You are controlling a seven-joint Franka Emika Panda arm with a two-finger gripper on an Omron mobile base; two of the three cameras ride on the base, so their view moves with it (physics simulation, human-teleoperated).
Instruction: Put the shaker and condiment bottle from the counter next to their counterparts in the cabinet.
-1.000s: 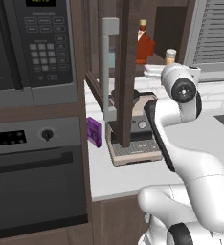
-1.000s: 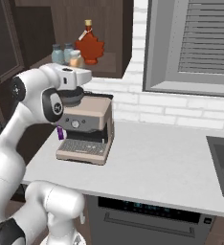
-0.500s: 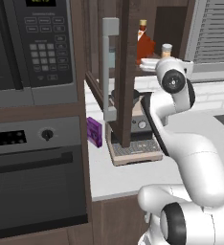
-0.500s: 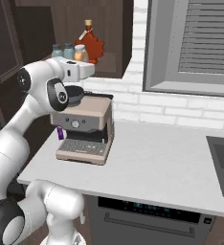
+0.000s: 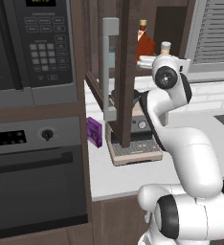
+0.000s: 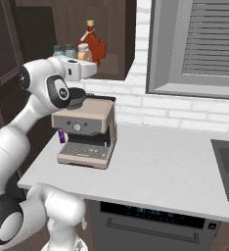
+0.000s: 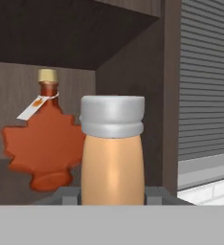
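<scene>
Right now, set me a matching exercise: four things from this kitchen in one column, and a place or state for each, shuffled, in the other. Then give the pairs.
Things
1. condiment bottle
2. red-orange maple-leaf bottle
3. espresso machine
4. microwave

Places or states
A. standing on the white counter
B. built in above the oven, left of the cabinet
C. held upright in the end effector at the cabinet opening
D. on the cabinet shelf, yellow cap, tag at its neck

Pairs: 1-C, 2-D, 3-A, 4-B
</scene>
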